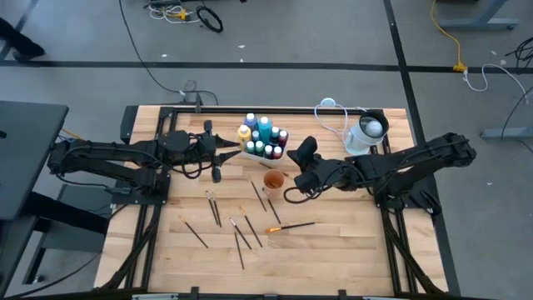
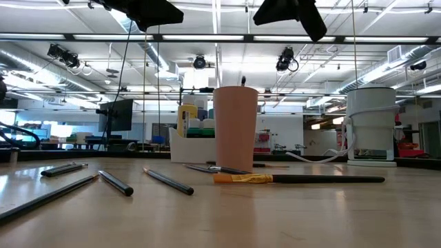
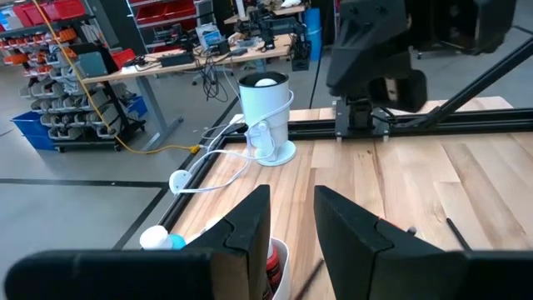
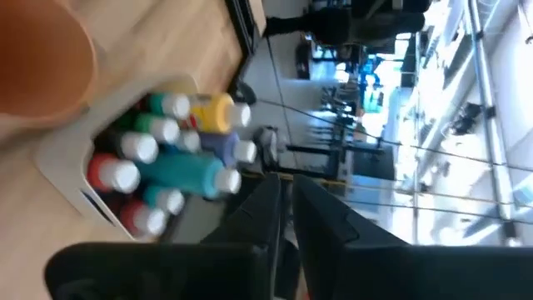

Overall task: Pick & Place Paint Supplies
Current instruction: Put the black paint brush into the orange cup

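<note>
Several small white-capped bottles (image 1: 262, 137) in blue, teal, yellow and red stand in a white tray (image 4: 67, 158), at the far middle of the table. An orange cup (image 1: 273, 179) stands just near of it, with a brush tip showing above its rim (image 2: 242, 81). Thin dark brushes (image 1: 215, 207) lie scattered on the near half, one with an orange end (image 1: 291, 226). My left gripper (image 1: 236, 151) hovers left of the tray, open a narrow way (image 3: 291, 221). My right gripper (image 1: 300, 158) hovers right of the tray and cup, its fingers together (image 4: 286, 208).
A white-and-grey round container (image 1: 366, 133) with a white cable (image 1: 333, 108) stands at the far right corner. A black frame (image 1: 250, 108) runs along the far edge. Loose brushes (image 1: 241, 233) lie across the near middle of the wooden top.
</note>
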